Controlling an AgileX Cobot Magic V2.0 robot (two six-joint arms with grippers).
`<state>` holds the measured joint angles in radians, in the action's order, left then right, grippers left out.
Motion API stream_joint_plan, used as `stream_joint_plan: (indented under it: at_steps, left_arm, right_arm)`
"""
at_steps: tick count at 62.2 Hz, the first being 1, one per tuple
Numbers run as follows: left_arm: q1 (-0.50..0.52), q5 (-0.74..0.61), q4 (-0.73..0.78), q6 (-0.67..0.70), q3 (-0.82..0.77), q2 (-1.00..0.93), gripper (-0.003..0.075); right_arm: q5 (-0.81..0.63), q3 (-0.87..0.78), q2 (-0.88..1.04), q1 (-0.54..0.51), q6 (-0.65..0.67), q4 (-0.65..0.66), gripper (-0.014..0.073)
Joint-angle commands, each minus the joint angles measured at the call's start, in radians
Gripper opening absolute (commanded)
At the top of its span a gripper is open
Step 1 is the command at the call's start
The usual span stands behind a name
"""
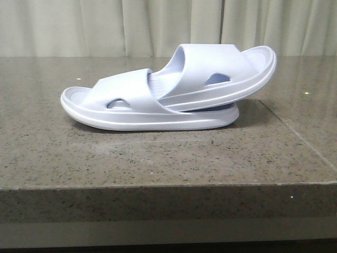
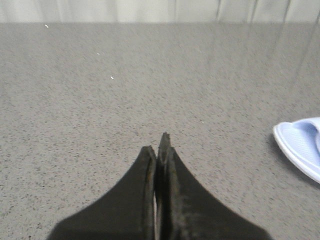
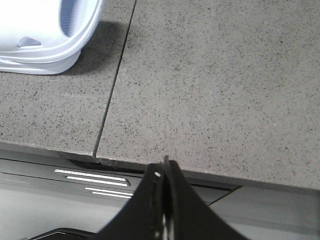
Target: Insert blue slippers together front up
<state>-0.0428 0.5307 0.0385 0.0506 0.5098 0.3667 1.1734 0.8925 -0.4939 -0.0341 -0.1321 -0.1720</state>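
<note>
blue slippers (image 1: 174,95) nested on granite table (image 1: 158,158), no readable writing, left fingers (image 2: 159,152) together, right fingers (image 3: 164,170) together

Two blue slippers (image 1: 168,97) nested on one speckled stone table (image 1: 158,158), before one pale curtain (image 1: 105,26).

Speckled grey stone table (image 1: 158,158) with a seam (image 1: 295,132) — pale pleated curtain (image 1: 105,26) behind it
</note>
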Motion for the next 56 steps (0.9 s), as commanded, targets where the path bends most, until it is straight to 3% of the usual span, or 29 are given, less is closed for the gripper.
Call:
stream_joint_plan:
  at_steps: [1,26,36,56]
  left_arm:
    - [0.026,-0.182,-0.015,0.004,-0.066,-0.073,-0.0020]
    - [0.078,-0.471,-0.102,0.004,-0.465,-0.390,-0.0020]
    - [0.076,-0.553,-0.102,0.004,-0.521,-0.390,-0.0020]
    - [0.076,-0.557,-0.082,0.004,-0.518,-0.389,-0.0020]
  right_arm:
    - [-0.057,0.019,-0.006,0.002,-0.001,0.000,-0.0068]
    - [-0.058,0.019,-0.006,0.002,-0.001,0.000,-0.0068]
    - [-0.057,0.019,-0.006,0.002,-0.001,0.000,-0.0068]
    - [-0.057,0.019,-0.006,0.002,-0.001,0.000,-0.0068]
